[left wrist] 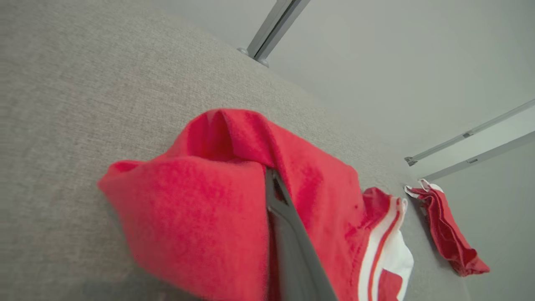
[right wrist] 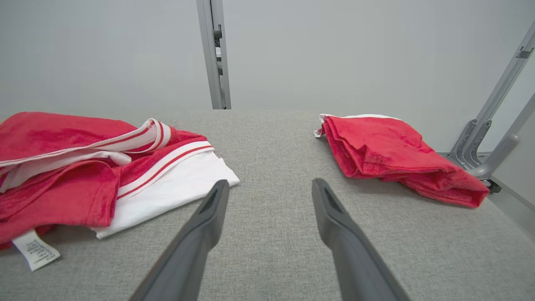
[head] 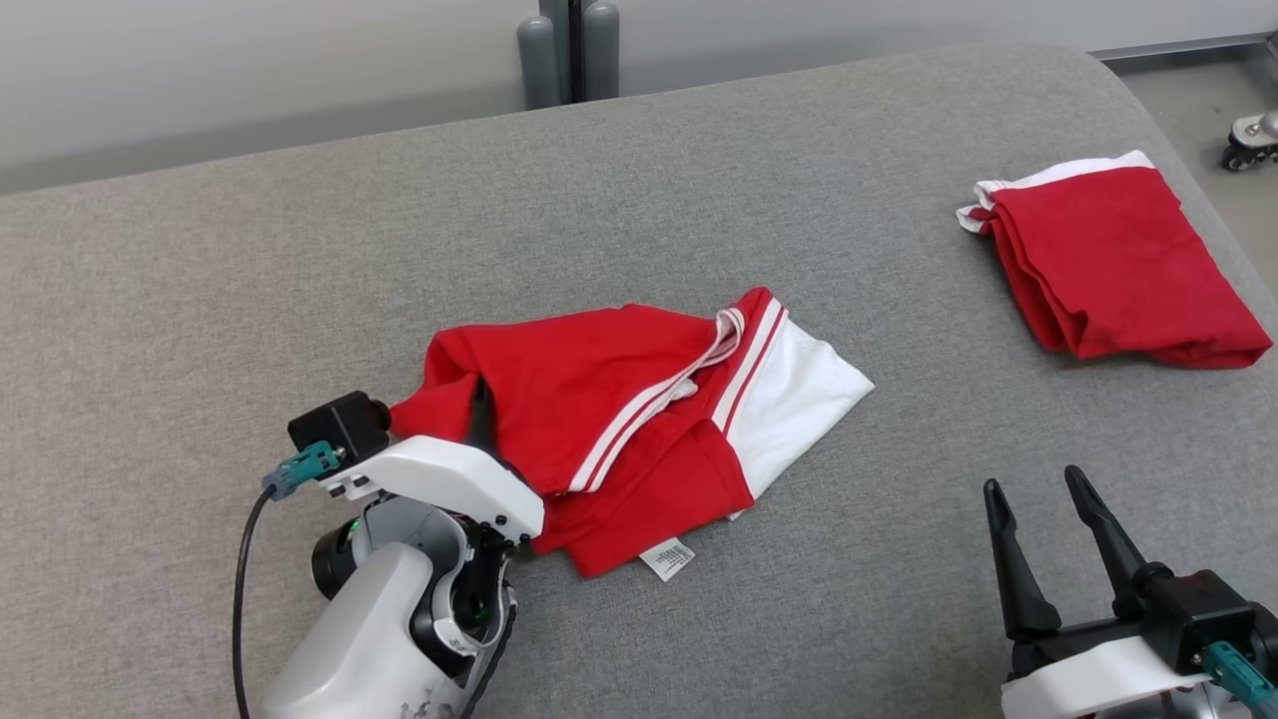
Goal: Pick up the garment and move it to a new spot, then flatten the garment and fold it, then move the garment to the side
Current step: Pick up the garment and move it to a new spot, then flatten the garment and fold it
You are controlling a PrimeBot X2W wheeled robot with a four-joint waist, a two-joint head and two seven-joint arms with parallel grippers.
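The garment (head: pixel 619 399), red with white stripes and a white panel, lies crumpled on the grey padded table (head: pixel 250 250). My left gripper (head: pixel 481 404) is shut on a fold of red cloth at the garment's left end. In the left wrist view a dark finger (left wrist: pixel 284 217) runs into the bunched red garment (left wrist: pixel 200 209), and its tip is buried in the fold. My right gripper (head: pixel 1033 484) stands open above the table's front right, holding nothing. Its tips (right wrist: pixel 271 184) point between the garment's white panel (right wrist: pixel 175 188) and a second garment.
A second red garment (head: pixel 1108 265) lies folded near the table's right edge, also seen as a red bundle (right wrist: pixel 388 146) ahead and right of my right gripper. A white care label (head: pixel 667 559) sticks out at the garment's front. Grey posts (head: pixel 567 50) stand behind the table.
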